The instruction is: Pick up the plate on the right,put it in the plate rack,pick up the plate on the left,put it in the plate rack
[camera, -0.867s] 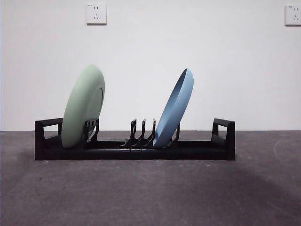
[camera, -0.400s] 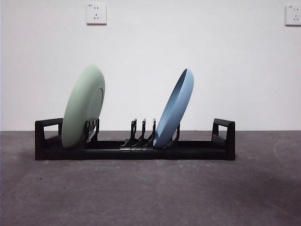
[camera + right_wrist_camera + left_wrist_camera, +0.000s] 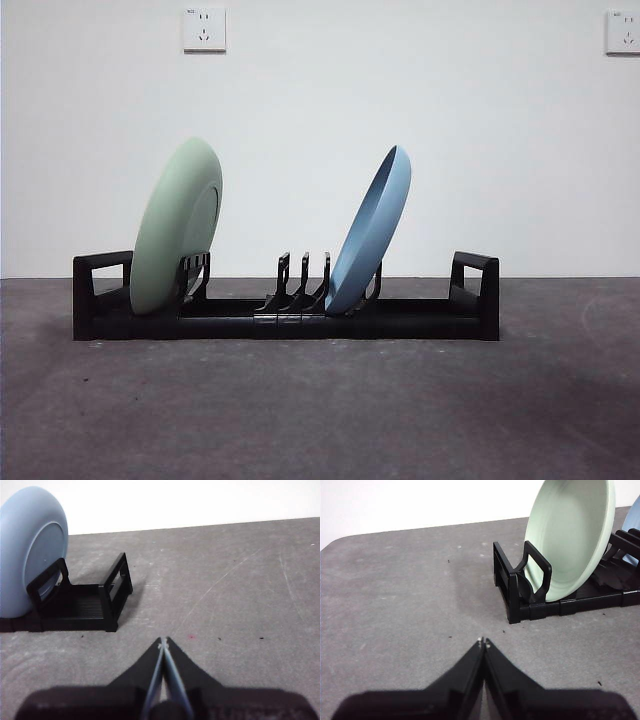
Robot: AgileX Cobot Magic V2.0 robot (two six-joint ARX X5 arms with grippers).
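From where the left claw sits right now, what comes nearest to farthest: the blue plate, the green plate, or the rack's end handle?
Going by the left wrist view, from the shut left claw:
1. Rack's end handle, at the near end of the plate rack.
2. Green plate, just behind that handle.
3. Blue plate, farther along, barely in view.

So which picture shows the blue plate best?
The front view: the whole blue plate shows edge-on, leaning in the plate rack. The right wrist view shows most of its back, cut at the edge. The left wrist view catches only a sliver.
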